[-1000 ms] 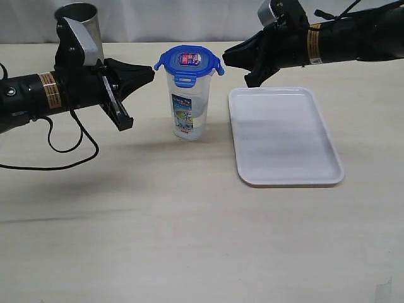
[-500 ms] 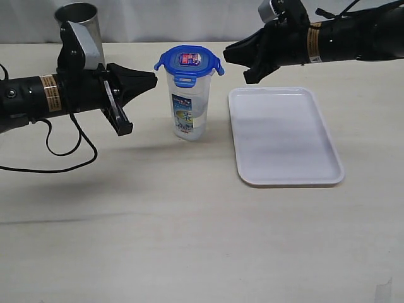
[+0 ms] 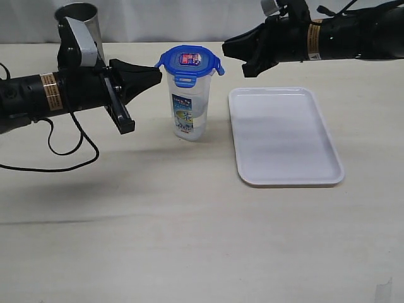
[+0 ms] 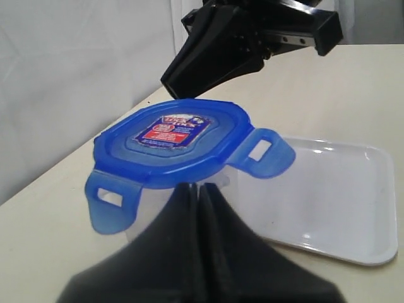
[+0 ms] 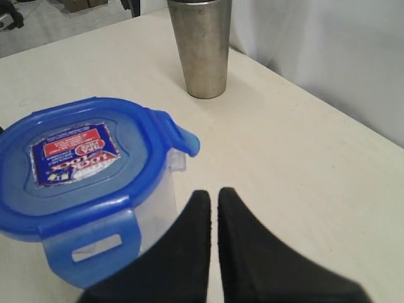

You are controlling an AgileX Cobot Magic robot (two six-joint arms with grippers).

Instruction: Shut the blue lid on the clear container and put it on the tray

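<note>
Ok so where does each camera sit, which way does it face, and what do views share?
Exterior: off the arms, facing clear container, blue lid and tray; left gripper, right gripper show.
Left wrist: on left arm, over its shut gripper toward lid, tray, right gripper.
Right wrist: on right arm, over its shut gripper toward lid, steel cup.
Shared: all see the lid.

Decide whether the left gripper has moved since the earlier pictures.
Yes: in the exterior view the left gripper has edged right, toward the tall clear plastic container, which stands unmoved.

pale beige tabletop (image 3: 189,246), white draped backdrop (image 3: 189,19) behind, soft even light
</note>
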